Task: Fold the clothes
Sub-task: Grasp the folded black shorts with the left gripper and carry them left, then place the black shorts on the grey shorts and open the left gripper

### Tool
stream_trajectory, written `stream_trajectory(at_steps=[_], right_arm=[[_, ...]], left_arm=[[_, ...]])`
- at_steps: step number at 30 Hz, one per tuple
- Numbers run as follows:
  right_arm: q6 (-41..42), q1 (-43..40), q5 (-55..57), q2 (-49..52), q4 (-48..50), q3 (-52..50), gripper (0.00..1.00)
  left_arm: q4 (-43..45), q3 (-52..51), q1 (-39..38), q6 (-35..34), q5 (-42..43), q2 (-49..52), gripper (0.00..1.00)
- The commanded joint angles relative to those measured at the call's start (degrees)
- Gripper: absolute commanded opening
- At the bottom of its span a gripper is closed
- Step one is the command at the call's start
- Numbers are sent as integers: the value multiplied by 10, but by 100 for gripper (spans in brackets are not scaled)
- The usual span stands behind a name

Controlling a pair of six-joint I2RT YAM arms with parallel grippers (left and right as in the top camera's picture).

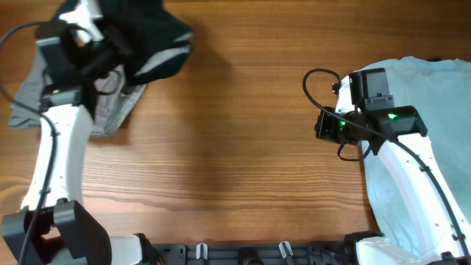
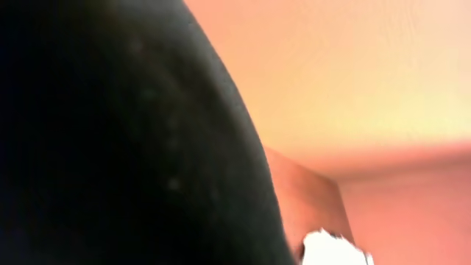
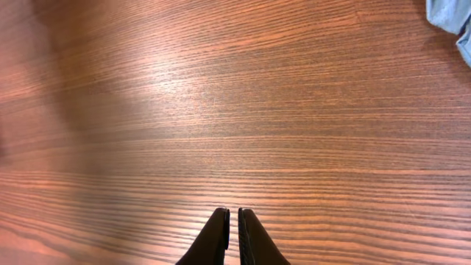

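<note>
Black shorts and T-shirt seem matt cloth; table is smooth grained wood.

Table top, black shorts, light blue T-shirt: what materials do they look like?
Table top: wood or wood-look laminate, semi-gloss; it shows straight reddish grain and soft glare. Black shorts: soft matte fabric, bunched and drooping, with pale lining showing. Light blue T-shirt: thin matte cloth, perhaps a cotton-type knit; it lies spread out with soft wrinkles.

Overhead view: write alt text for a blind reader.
The left arm reaches into bunched black shorts at the top-left of the table, over grey shorts. The right arm lies across a light blue T-shirt, its end over bare wood.
</note>
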Motion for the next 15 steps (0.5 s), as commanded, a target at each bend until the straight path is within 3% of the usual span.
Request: stream_trajectory(at_steps=[1, 7, 8, 9, 10, 13, 15], right_arm=[[7, 1, -3, 0, -6, 7, 9], [22, 1, -4, 0, -7, 7, 9], [22, 1, -4, 0, -7, 7, 9], [22, 1, -5, 0, -7, 7, 8], [26, 1, -5, 0, -7, 7, 7], [33, 1, -5, 0, -6, 7, 5], [33, 1, -5, 0, -8, 7, 6]], left_arm=[[3, 7, 80, 54, 11, -5, 4], [-35, 7, 193, 60, 6, 25, 4], [-50, 7, 203, 60, -3, 31, 11], [-79, 7, 215, 60, -30, 39, 47], [-108, 7, 223, 60, -58, 45, 70], [-181, 7, 246, 60, -130, 51, 95], [-227, 7, 270, 60, -132, 46, 100]])
